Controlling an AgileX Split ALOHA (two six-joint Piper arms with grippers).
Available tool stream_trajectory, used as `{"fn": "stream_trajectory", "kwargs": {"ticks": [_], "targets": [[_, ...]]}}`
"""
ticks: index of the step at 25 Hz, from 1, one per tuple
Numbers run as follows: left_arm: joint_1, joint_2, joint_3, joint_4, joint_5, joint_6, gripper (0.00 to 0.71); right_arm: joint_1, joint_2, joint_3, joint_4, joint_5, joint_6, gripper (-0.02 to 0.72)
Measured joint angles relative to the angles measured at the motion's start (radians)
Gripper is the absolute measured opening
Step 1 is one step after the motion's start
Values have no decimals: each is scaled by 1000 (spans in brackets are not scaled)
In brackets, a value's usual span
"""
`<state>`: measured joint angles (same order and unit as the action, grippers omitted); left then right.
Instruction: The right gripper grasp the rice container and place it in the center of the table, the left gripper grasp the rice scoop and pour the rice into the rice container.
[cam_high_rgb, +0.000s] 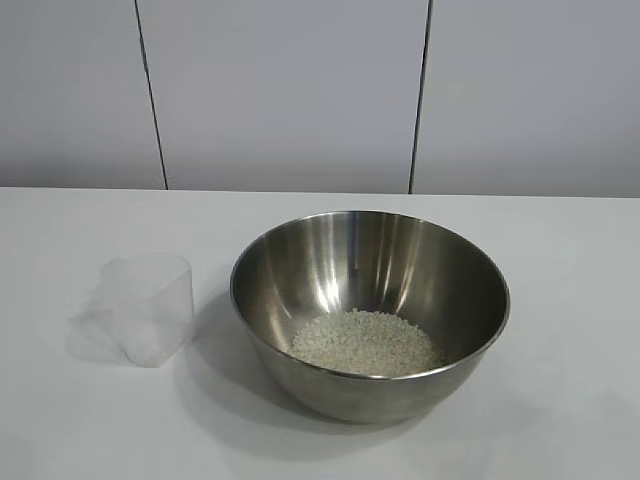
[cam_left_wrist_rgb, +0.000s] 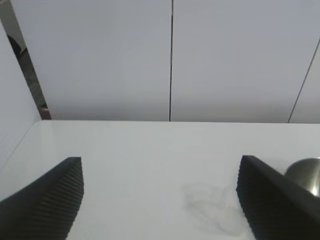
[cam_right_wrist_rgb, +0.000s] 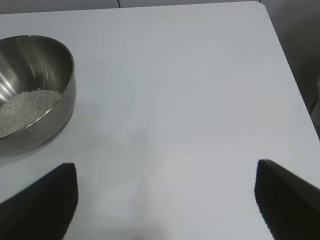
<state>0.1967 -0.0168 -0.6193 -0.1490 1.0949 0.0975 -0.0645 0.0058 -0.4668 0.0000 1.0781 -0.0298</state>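
Note:
The steel rice container (cam_high_rgb: 370, 312) stands near the middle of the white table (cam_high_rgb: 560, 260), with a heap of rice (cam_high_rgb: 367, 342) in its bottom. The translucent rice scoop (cam_high_rgb: 148, 306) stands upright on the table to its left, apart from it; it looks empty. Neither arm shows in the exterior view. My left gripper (cam_left_wrist_rgb: 160, 197) is open and empty above the table; the scoop (cam_left_wrist_rgb: 215, 212) and the container's rim (cam_left_wrist_rgb: 305, 175) lie beyond it. My right gripper (cam_right_wrist_rgb: 165, 195) is open and empty, with the container (cam_right_wrist_rgb: 35, 95) and the rice (cam_right_wrist_rgb: 25, 107) off to one side.
A panelled grey-white wall (cam_high_rgb: 290, 90) runs behind the table. The table's corner and edge (cam_right_wrist_rgb: 280, 55) show in the right wrist view.

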Motion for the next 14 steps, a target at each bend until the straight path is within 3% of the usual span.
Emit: {"fn": "stream_trajectory", "kwargs": {"ticks": [3,8,14], "targets": [[0,0,45,3,66,-21,605,0,0,0,0,0,0,660],[0,0,133,14,56,-28,605,0,0,0,0,0,0,660],[0,0,139,20,38,-33,605,0,0,0,0,0,0,660]]}}
